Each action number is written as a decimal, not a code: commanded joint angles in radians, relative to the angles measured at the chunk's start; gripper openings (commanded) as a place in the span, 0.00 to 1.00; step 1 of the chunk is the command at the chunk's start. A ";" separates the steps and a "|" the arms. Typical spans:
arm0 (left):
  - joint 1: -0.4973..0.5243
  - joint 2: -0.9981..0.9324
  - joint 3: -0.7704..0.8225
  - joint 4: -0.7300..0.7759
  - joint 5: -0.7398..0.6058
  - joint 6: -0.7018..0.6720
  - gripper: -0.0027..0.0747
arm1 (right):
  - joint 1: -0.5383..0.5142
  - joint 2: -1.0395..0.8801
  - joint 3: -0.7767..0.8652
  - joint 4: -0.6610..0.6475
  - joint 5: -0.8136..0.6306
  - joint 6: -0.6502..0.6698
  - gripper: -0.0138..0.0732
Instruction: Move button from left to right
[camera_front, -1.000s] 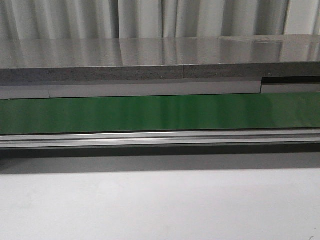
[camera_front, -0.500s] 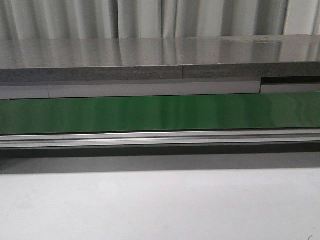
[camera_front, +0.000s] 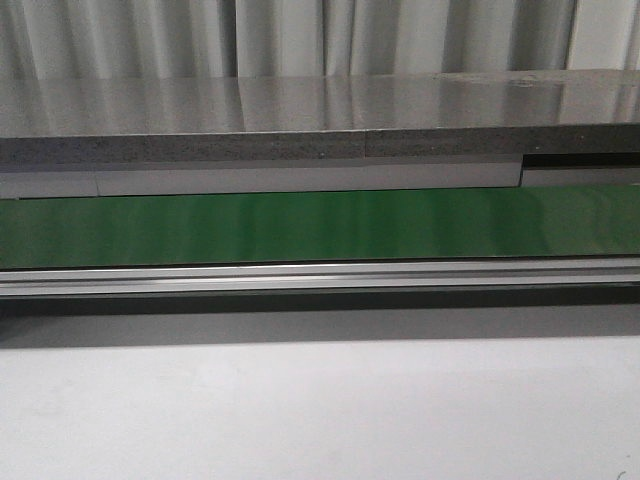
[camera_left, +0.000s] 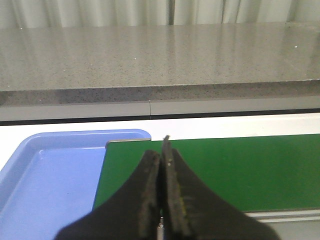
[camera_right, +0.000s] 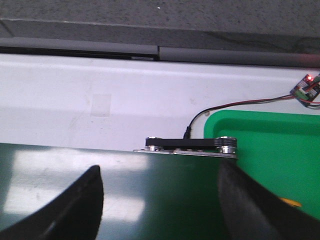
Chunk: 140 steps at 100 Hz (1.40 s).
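Belt-wise, the green conveyor belt (camera_front: 320, 225) ran straight across the front view, with a grey counter (camera_front: 300, 110) behind it and a white table (camera_front: 320, 410) in front of it.

Left gripper (camera_left: 162, 190) hung over the belt's end, fingers pressed flat together with nothing pinched between them. A blue tray (camera_left: 75, 135) sat right against that end of the belt, just beside the gripper.

Right gripper (camera_right: 160, 200) hovered over the belt's other end, fingers spread wide and holding nothing. Past the belt's edge there was a black bracket (camera_right: 190, 143) with two little rollers, and a green tray (camera_right: 270, 150) tucked in next to it. A red-and-black wire (camera_right: 225, 107) ran from the bracket toward a small circuit board (camera_right: 306, 89) beyond the belt.

As for the button, honestly I couldn't tell where it was relative to either gripper. The only candidate was a tiny yellow-orange sliver (camera_right: 290, 202) in the green tray, just beside the right gripper's finger, and it was too small to call.
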 joint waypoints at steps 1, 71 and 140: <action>-0.006 0.003 -0.029 -0.010 -0.077 0.000 0.01 | 0.028 -0.109 0.048 0.014 -0.097 -0.012 0.72; -0.006 0.003 -0.029 -0.010 -0.077 0.000 0.01 | 0.109 -0.777 0.715 0.035 -0.307 -0.012 0.72; -0.006 0.003 -0.029 -0.010 -0.077 0.000 0.01 | 0.109 -1.133 0.887 0.043 -0.204 -0.012 0.65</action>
